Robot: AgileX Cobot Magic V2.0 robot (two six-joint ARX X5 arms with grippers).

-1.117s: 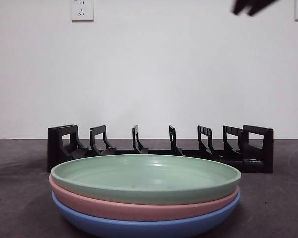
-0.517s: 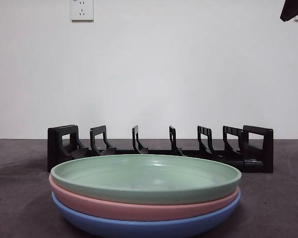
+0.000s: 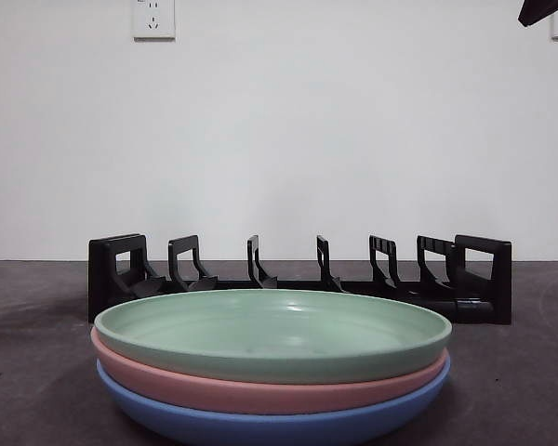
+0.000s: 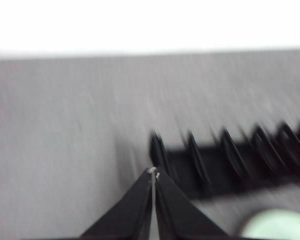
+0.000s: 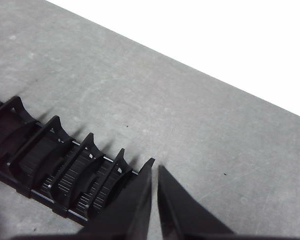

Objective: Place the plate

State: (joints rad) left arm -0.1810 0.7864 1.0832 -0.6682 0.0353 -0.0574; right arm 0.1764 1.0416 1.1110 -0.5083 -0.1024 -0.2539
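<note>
While both arms wait above the table, the left gripper [image 4: 153, 172] has its jaws pressed together on nothing, and the right gripper [image 5: 154, 167] is likewise closed and empty, a thin gap showing between its tips. Each is held high and back from the black plate rack [image 3: 298, 275], whose slots hold nothing. Nearer the front camera, the green plate [image 3: 272, 331] lies flat atop a pink plate [image 3: 260, 393] and a blue plate [image 3: 270, 427], stacked on the dark table [image 3: 521, 390].
</note>
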